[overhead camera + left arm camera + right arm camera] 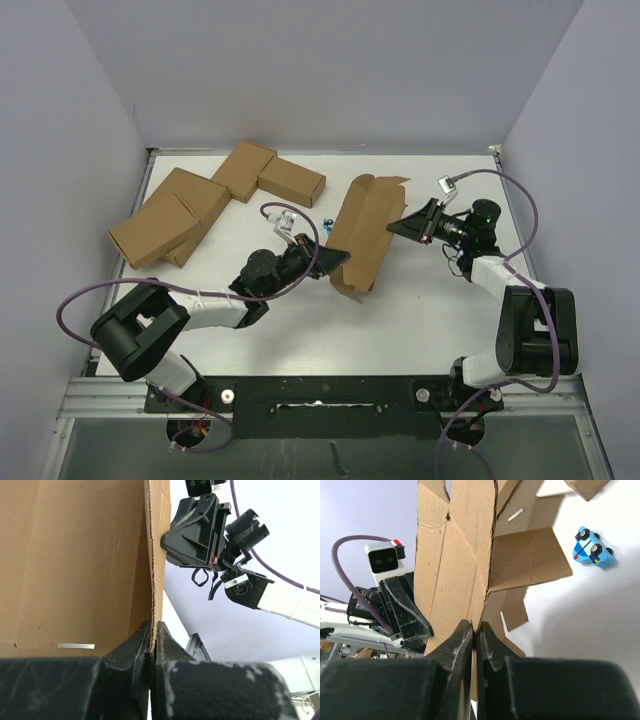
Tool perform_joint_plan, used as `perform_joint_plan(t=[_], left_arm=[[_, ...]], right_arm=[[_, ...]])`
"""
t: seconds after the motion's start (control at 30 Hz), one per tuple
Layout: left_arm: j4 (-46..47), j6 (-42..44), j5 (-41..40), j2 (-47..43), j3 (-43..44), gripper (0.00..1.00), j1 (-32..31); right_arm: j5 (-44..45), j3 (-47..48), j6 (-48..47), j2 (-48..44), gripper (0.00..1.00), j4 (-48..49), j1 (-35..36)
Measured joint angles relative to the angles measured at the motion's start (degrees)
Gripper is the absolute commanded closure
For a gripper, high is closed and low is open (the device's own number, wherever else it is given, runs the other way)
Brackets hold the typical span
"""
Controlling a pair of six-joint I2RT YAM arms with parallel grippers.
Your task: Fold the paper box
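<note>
The paper box (365, 235), a partly raised brown cardboard piece with loose flaps, is held up in the air above the middle of the white tabletop (420, 320), between the two arms. The left tool (338, 258) is clenched on a thin cardboard wall at the box's near-left side, and the right tool (400, 227) is clenched on a panel at its right side, each pinching the sheet tightly. A small blue toy car (592, 547) sits just beside the box, and a cluster of four brown cartons (215, 195) lies well apart at the far left.
</note>
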Motion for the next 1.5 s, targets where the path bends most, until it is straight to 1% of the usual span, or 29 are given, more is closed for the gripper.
perform_joint_plan(t=[0.17,0.2,0.27,0.3,0.33,0.37,0.53,0.6,0.67,0.77,0.83,0.93,1.07,1.17,1.27,1.33,1.4,1.5], left_arm=[[-0.37,0.28,-0.02,0.00,0.00,1.00,0.09],[-0.39,0.37,0.02,0.00,0.00,1.00,0.15],[-0.63,0.55,0.11,0.00,0.00,1.00,0.33],[-0.74,0.61,0.24,-0.02,0.00,1.00,0.42],[-0.70,0.61,0.52,-0.09,0.00,1.00,0.57],[-0.72,0.66,1.03,-0.24,0.00,1.00,0.72],[-4.17,1.68,3.04,-3.69,0.00,1.00,2.08],[-7.02,2.10,4.02,-6.84,0.09,1.00,3.06],[-10.78,2.71,5.09,-10.82,0.35,1.00,4.42],[-16.02,2.89,7.45,-15.93,1.11,1.00,7.23],[-19.17,2.58,9.90,-19.23,1.51,1.00,10.40],[-22.12,1.31,14.58,-21.94,1.81,1.00,15.54],[-24.76,-1.01,23.17,-22.53,1.75,1.00,24.02],[-26.32,-1.73,29.77,-21.84,1.09,1.00,30.23],[-29.57,-0.59,35.12,-19.76,0.81,1.00,34.75],[-32.96,1.84,36.81,-18.88,0.83,1.00,35.85],[-38.34,5.46,37.86,-18.75,0.94,1.00,36.00],[-46.75,11.39,37.46,-18.75,2.23,1.00,35.95]], right_arm=[[-0.81,0.42,0.72,0.20,1.00,0.94,-0.04],[-0.85,0.44,0.87,0.24,0.91,1.03,-0.04],[-1.03,0.44,1.09,0.24,0.57,1.14,-0.04],[-1.09,0.50,0.98,0.24,0.47,1.11,-0.04],[-1.18,0.57,0.83,0.24,0.41,0.90,-0.04],[-1.68,0.79,-0.28,0.24,0.38,0.63,-0.02],[-8.11,3.80,-7.39,0.11,0.32,-1.36,0.04],[-11.34,6.36,-13.44,-0.61,0.30,-5.81,0.04],[-13.38,9.31,-21.24,-2.10,0.28,-13.27,0.04],[-15.21,15.74,-38.82,-5.62,0.27,-30.18,-0.02],[-16.04,19.34,-48.13,-7.58,0.27,-38.91,-0.46],[-17.31,21.86,-57.61,-10.01,0.27,-47.39,-2.43],[-17.66,21.90,-63.17,-9.70,0.27,-53.42,-5.05],[-16.81,21.88,-65.18,-8.39,0.26,-55.58,-5.68],[-14.34,21.79,-67.01,-7.21,0.26,-57.18,-5.66],[-12.17,21.16,-68.32,-7.04,0.24,-57.35,-5.64],[-10.34,20.24,-69.68,-7.04,0.19,-56.98,-5.64],[-7.56,17.35,-72.11,-7.06,0.14,-55.41,-5.64]])
